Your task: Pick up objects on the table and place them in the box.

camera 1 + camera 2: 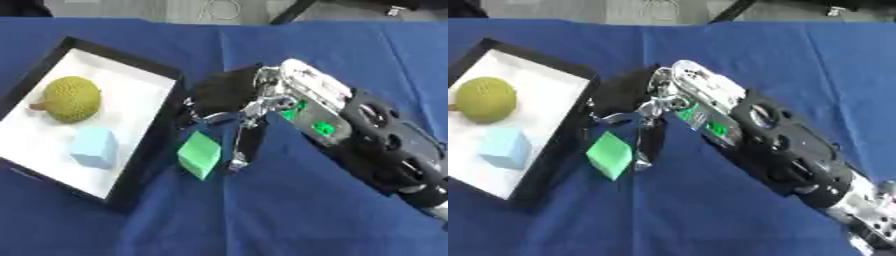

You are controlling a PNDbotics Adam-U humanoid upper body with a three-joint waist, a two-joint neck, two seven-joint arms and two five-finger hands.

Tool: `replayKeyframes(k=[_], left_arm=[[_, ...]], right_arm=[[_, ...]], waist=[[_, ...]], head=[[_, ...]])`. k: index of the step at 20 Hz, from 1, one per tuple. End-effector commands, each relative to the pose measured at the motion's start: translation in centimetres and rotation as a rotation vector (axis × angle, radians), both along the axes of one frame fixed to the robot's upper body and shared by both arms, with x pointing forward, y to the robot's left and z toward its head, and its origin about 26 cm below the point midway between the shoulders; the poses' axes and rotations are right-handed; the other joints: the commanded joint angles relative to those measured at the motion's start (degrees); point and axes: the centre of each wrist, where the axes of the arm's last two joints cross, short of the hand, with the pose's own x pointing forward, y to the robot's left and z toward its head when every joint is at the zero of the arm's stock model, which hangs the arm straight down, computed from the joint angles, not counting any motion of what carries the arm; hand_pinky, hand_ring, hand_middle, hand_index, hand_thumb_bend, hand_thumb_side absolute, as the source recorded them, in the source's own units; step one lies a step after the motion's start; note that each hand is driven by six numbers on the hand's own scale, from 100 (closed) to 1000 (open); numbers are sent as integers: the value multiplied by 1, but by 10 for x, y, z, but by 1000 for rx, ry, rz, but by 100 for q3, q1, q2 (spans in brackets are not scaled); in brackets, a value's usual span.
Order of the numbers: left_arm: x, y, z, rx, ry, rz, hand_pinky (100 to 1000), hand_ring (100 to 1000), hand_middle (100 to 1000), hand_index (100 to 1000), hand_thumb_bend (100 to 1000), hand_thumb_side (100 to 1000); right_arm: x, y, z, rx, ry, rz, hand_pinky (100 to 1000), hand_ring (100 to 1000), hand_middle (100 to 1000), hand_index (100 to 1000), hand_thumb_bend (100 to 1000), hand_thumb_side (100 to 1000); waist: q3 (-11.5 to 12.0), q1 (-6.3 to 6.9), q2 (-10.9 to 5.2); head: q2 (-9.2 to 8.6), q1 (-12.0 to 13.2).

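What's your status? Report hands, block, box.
Right hand open over green block, not gripping. Left hand unseen. Box holds yellow-green fruit, light blue block. Path clear.

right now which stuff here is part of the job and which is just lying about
Part of the job:
- green block, on the cloth beside the box, right hand over it
- box
- yellow-green bumpy fruit, already in the box
- light blue block, already in the box

Lying about:
- blue cloth over the table
- cable past the far edge
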Motion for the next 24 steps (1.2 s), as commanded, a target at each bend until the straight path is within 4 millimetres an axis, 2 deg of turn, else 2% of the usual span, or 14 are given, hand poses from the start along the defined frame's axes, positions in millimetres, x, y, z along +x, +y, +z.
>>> replayKeyframes(k=[1, 18, 23, 24], left_arm=[[-1, 1, 10, 19, -25, 0, 715, 802, 852, 850, 493, 610], [-1, 1, 9, 10, -23, -4, 716, 802, 853, 850, 485, 613], [-1, 1, 9, 8, -22, -4, 717, 803, 853, 850, 481, 615], [-1, 1, 9, 8, -22, -3, 717, 803, 853, 850, 480, 615]], right_arm=[[2, 0, 4, -58, -19, 20, 890, 854, 787, 847, 527, 280], [15, -2, -12, -58, -15, -16, 883, 842, 770, 832, 505, 258], [16, -1, -13, -25, -11, -32, 871, 827, 740, 805, 473, 199], [17, -1, -14, -20, -10, -37, 867, 821, 719, 788, 445, 176]], waist=[[20, 46, -9], [38, 55, 39], [46, 51, 45], [46, 49, 46]], head=[[-47, -17], [-99, -37], [-106, -36], [-111, -34]])
